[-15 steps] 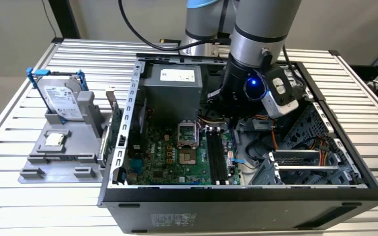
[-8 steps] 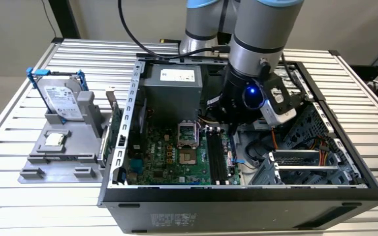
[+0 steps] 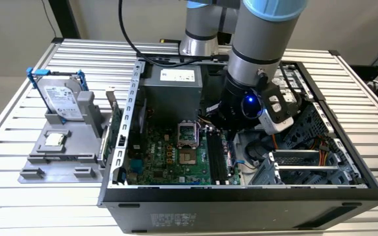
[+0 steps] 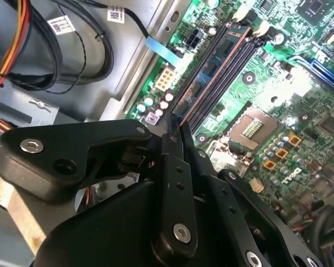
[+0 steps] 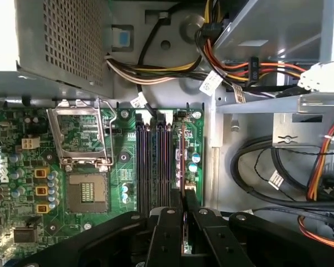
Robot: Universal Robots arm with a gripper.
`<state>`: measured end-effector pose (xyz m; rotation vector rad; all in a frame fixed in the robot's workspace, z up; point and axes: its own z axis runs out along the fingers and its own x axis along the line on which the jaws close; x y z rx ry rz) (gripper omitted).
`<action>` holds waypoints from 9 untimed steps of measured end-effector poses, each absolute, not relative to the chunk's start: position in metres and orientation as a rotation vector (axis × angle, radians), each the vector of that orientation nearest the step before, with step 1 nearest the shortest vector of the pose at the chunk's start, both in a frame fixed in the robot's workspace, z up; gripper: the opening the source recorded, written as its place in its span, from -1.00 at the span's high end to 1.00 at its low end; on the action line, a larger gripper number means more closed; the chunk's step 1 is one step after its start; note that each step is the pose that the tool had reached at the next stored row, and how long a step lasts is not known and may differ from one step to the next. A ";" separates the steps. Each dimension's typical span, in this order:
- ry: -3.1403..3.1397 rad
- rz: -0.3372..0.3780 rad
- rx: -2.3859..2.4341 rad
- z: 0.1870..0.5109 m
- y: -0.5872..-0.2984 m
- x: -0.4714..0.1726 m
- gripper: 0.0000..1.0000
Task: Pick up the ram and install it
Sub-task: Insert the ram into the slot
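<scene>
Grey plastic at the left of the exterior view forms a stand (image 3: 64, 147), and a silver hard drive (image 3: 63, 101) in a blue bracket leans upright on it. Right of that sits the open computer case (image 3: 241, 201), with the green motherboard (image 3: 166, 157) on its floor at centre frame and the empty processor socket (image 3: 187, 132) near the middle. Just right of the socket run the long black memory slots (image 3: 216, 160). The arm (image 3: 258, 59) comes down from the top of the frame into the case right above them.

In the first wrist view the gripper (image 5: 185, 222) sits at bottom centre, its fingers closed on the ram (image 5: 182, 161), a thin stick standing on edge and running up the frame to the right of the slots. The second wrist view shows the same stick (image 4: 211, 72) reaching from the closed fingers (image 4: 171, 146) toward the upper right along the slots.

So the pick-up looks done and the stick is parallel to the slots. It is not yet pressed home; seating and release appear to be what is left.
</scene>
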<state>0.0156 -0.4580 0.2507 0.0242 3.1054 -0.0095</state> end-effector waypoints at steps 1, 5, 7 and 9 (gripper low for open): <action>3.105 -0.009 0.021 0.249 -0.458 0.016 1.00; 3.105 -0.011 0.019 0.243 -0.458 0.015 1.00; 3.105 -0.011 0.019 0.240 -0.458 0.014 1.00; 3.105 -0.011 0.019 0.236 -0.458 0.014 1.00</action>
